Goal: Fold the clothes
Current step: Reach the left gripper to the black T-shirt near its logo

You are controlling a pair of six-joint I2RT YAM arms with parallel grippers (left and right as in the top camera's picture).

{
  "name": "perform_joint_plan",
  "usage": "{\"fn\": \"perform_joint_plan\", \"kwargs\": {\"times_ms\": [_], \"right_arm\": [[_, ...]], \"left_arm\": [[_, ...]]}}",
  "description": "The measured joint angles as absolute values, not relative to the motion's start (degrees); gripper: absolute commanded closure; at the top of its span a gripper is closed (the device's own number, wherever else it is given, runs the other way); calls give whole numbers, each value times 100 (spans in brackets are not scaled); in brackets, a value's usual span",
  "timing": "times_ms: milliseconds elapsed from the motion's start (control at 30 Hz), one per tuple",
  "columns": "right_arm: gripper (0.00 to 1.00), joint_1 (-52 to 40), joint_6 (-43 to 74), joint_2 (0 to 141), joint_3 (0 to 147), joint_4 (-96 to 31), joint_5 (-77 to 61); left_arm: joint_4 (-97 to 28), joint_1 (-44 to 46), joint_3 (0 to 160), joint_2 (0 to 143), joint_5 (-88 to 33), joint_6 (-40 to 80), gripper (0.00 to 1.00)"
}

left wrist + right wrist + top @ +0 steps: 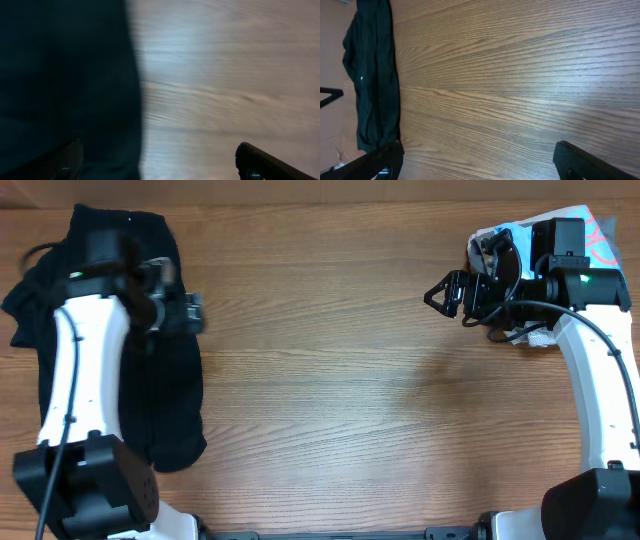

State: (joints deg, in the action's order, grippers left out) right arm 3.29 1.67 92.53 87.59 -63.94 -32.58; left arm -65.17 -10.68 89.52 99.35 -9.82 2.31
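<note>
Camera layout over the worktop (350, 380).
Overhead faces straight down; left wrist close, right wrist farther; all share the clothes (170, 410).

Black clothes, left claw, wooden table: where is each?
black clothes (165, 415), overhead view, lower flat part of the fabric.
left claw (190, 312), overhead view, midway between its fingertips.
wooden table (330, 380), overhead view, bare middle.
</note>
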Motion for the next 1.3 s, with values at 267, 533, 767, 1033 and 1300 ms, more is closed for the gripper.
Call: {"fn": "perform_joint_plan", "kwargs": {"times_ms": [267,533,767,1033,1300], "right_arm": [[0,329,167,9253,8759,-6392,-3280],[0,327,172,9255,8191,-6139,-3258],[0,327,169,9277,7837,-5992,-3212],[0,327,172,9314,7830,-5782,-3192],[0,327,167,9319,7830,-5743,-3192]], "left_arm": [[-6082,-2694,8960,10001,-217,1015,1],[-5833,-3474,8971,11006,-23,1822,7],[-5262,-3614,8971,11769,-211,2132,7],[-4386,-3573,8973,11904,-386,1977,12],[-3837,-3323,8973,12112,-508,1675,35]]}}
